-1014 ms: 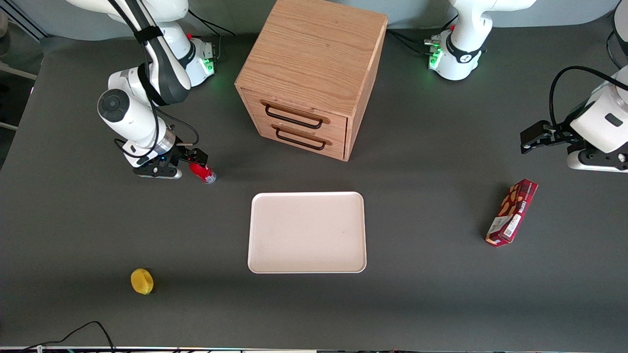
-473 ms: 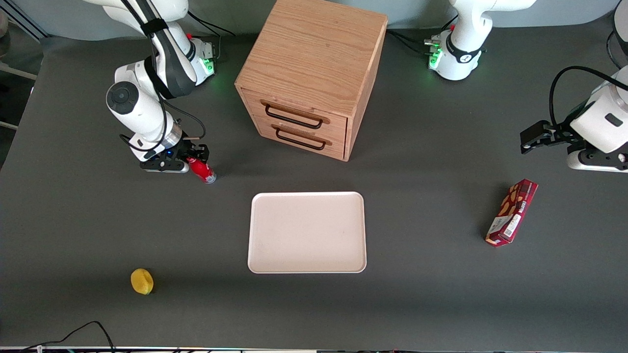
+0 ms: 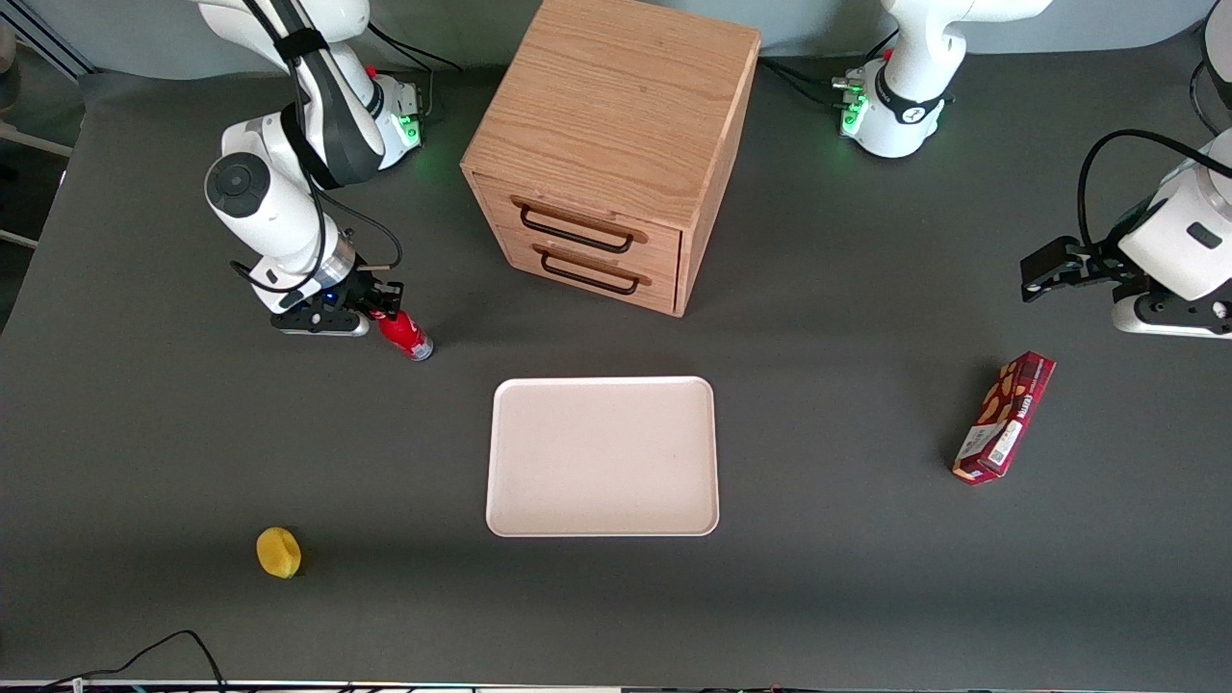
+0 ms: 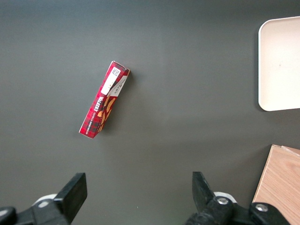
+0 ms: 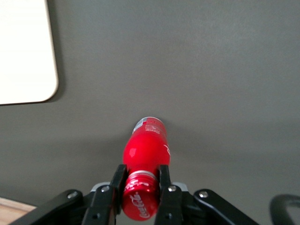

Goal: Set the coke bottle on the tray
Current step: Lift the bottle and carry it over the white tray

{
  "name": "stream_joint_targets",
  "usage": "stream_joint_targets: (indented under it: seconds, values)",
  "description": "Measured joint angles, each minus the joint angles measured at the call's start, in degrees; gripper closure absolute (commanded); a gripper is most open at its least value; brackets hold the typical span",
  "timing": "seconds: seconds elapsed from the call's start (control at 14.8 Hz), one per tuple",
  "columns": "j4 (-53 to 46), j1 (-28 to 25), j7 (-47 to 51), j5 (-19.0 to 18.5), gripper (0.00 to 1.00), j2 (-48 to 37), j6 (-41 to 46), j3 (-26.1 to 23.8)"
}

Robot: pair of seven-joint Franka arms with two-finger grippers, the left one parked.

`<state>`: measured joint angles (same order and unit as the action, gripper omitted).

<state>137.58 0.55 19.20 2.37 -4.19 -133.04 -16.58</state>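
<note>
The coke bottle (image 3: 405,334) is small and red, tilted, with its silvery base toward the tray and low over the table or on it; I cannot tell which. My right gripper (image 3: 385,308) is shut on its capped neck. In the right wrist view the black fingers (image 5: 164,176) clamp the neck just under the red cap, and the bottle's body (image 5: 146,146) points away from the gripper (image 5: 141,177). The pale pinkish-cream tray (image 3: 602,455) lies flat, nearer to the front camera than the bottle. Its corner shows in the right wrist view (image 5: 23,51).
A wooden two-drawer cabinet (image 3: 606,144) stands beside the bottle, farther from the camera than the tray. A yellow lemon (image 3: 278,552) lies near the table's front edge. A dark red snack box (image 3: 1004,416) lies toward the parked arm's end.
My right arm's gripper has closed on the bottle. The bottle now tilts more, its base shifted slightly toward the cabinet's side.
</note>
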Motion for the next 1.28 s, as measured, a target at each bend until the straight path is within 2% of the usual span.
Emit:
stream_joint_targets:
  seconds: [0.14, 0.41, 0.61, 0.68, 0.95, 1.08, 1.28]
  values:
    - [-6.74, 0.00, 0.00, -0.01, 1.00, -1.23, 8.90, -0.06]
    - [-28.15, -0.12, 0.01, 0.00, 1.00, 0.53, 27.35, -0.20]
    - [-46.68, -1.45, 4.66, -0.65, 1.00, 10.08, 37.40, -0.63]
    - [-52.87, -2.08, 7.30, -2.42, 1.00, 14.90, 39.79, -1.70]
    - [-72.35, -4.84, 22.49, -12.49, 1.00, 36.73, 39.98, -9.32]
    - [-76.32, -6.74, 28.27, -15.83, 1.00, 45.15, 34.07, -10.09]
    - [-78.58, -8.22, 32.48, -19.57, 1.00, 52.80, 27.28, -10.17]
